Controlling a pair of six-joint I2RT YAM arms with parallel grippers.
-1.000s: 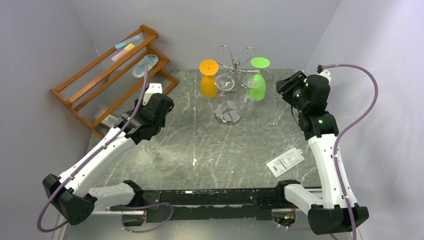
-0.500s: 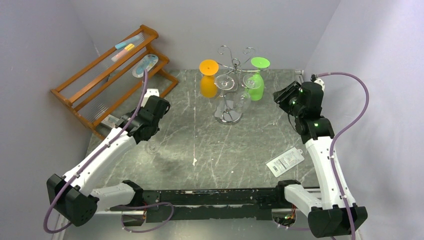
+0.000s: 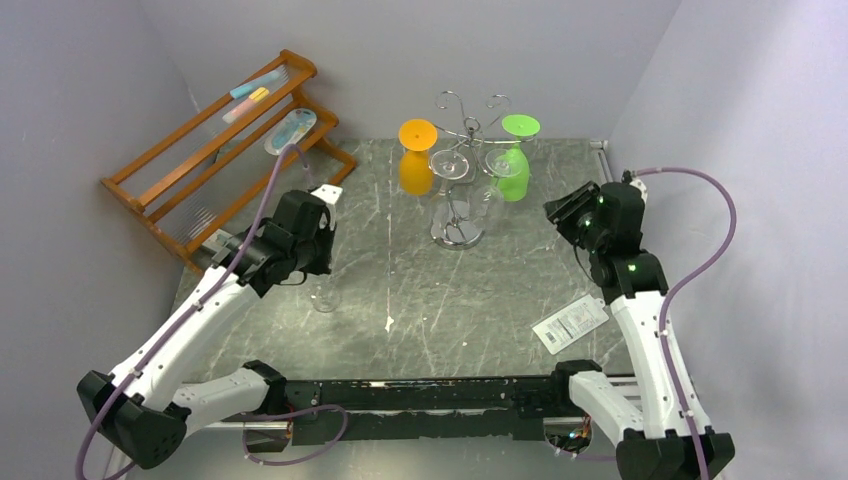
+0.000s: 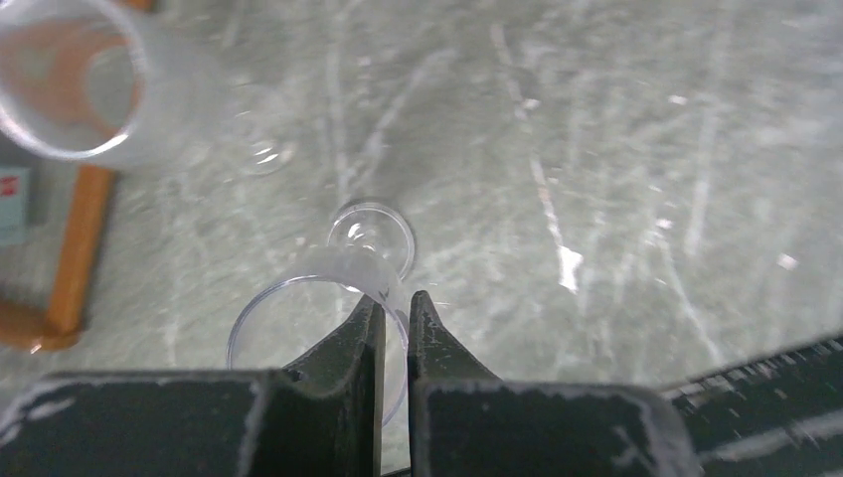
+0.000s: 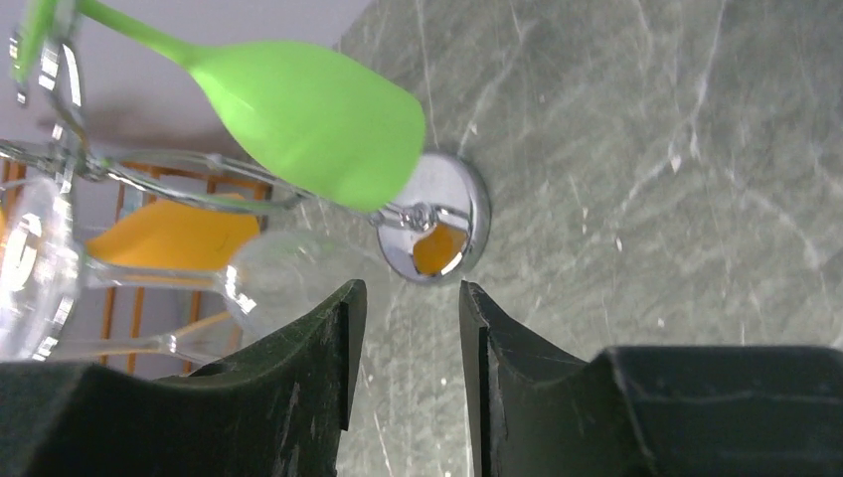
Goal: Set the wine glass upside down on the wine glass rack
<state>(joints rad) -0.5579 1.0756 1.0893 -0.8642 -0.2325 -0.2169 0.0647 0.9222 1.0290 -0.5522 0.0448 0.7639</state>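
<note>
A clear wine glass [image 4: 343, 266] is held upright just above the marble table, small and faint in the top view [image 3: 325, 296]. My left gripper [image 4: 395, 303] is shut on its rim, one finger inside the bowl and one outside. The wine glass rack [image 3: 462, 150] is a silver wire stand at the back centre, with its round chrome base [image 5: 452, 224] in the right wrist view. An orange glass [image 3: 416, 158], a green glass [image 5: 318, 119] and clear glasses hang upside down on it. My right gripper [image 5: 410, 298] is open and holds nothing, to the right of the rack and facing it.
A wooden tiered shelf [image 3: 215, 150] stands at the back left. Another clear glass [image 4: 70, 79] shows near it in the left wrist view. A white packet [image 3: 570, 322] lies near the right arm. Grey walls close in on both sides.
My left gripper has closed on the glass rim and shifted right with the glass. The right arm has pulled back a little toward the near edge, its jaws slightly narrower.
</note>
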